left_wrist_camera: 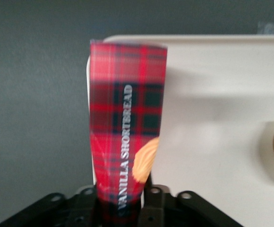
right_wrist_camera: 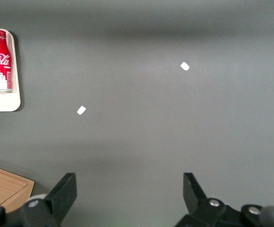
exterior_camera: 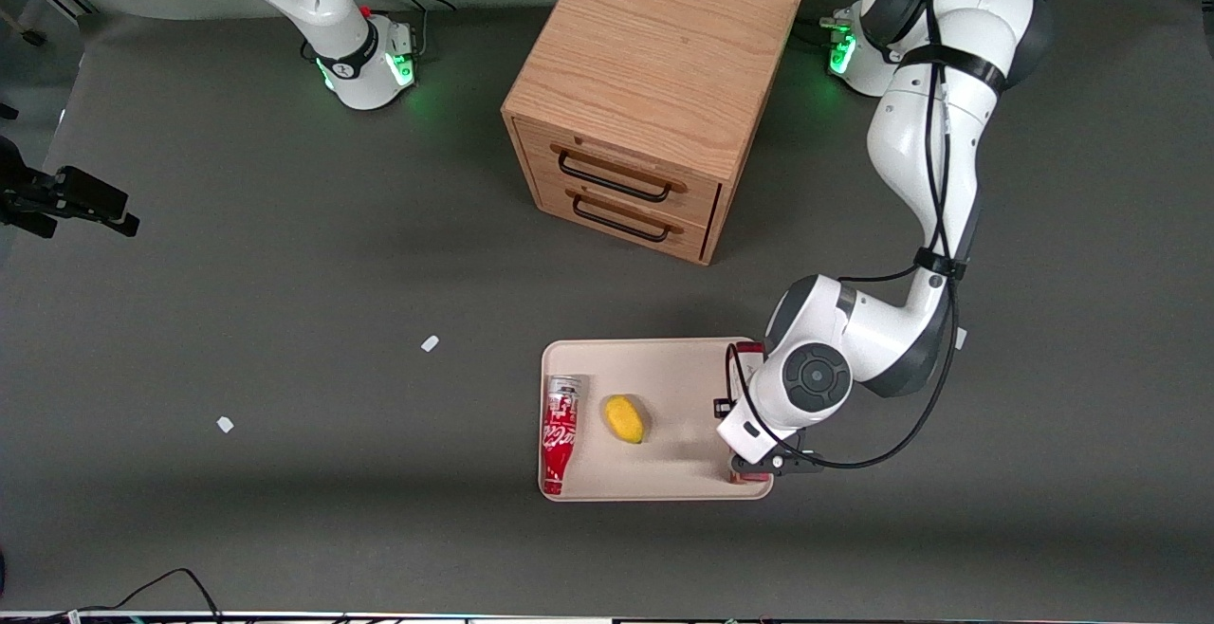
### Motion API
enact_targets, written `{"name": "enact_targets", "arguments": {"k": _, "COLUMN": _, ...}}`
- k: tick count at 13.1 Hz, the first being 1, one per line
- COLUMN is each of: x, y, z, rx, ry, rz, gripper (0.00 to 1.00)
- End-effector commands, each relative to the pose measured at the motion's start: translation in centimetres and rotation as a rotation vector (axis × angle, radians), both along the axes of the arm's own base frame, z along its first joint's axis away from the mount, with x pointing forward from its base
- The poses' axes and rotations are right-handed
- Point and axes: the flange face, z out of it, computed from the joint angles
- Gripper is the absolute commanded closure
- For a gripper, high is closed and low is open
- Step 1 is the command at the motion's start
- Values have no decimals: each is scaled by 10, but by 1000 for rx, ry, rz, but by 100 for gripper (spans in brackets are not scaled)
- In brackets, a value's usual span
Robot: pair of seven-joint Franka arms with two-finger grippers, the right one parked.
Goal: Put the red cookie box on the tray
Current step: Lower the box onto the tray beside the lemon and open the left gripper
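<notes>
Gripper (left_wrist_camera: 123, 208) releasing red cookie box (left_wrist_camera: 126, 127) on tray (exterior_camera: 664, 358) at its 3 o'clock edge | light, crushable cardboard | grip long flat sides, gently

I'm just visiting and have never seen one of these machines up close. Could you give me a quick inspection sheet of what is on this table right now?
Surface: dark grey table, matte.
Job's things: red cookie box, tartan, marked vanilla shortbread, resting just inside the edge of the beige tray toward the working arm's end.
Clutter: red soda bottle lying on the tray; yellow fruit beside it; two small white scraps on the table.
Claw: left arm's claw over the tray's edge, opening around the cookie box.
Cables: black cable looping along the working arm.
Surroundings: wooden two-drawer cabinet, drawers shut, farther from the front camera than the tray.
</notes>
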Motion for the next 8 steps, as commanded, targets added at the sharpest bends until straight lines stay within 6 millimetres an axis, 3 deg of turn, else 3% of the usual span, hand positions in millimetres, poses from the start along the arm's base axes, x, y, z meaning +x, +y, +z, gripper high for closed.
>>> {"name": "enact_targets", "arguments": {"k": 1, "x": 0, "y": -4, "z": 6, "rx": 18, "ry": -36, "rz": 39, "gripper": 0}}
{"name": "enact_targets", "arguments": {"k": 4, "x": -1, "y": -10, "z": 25, "rx": 1, "ry": -49, "rz": 91, "gripper": 0}}
{"name": "enact_targets", "arguments": {"k": 8, "x": -2, "y": 8, "z": 89, "rx": -48, "ry": -63, "rz": 138, "gripper": 0}}
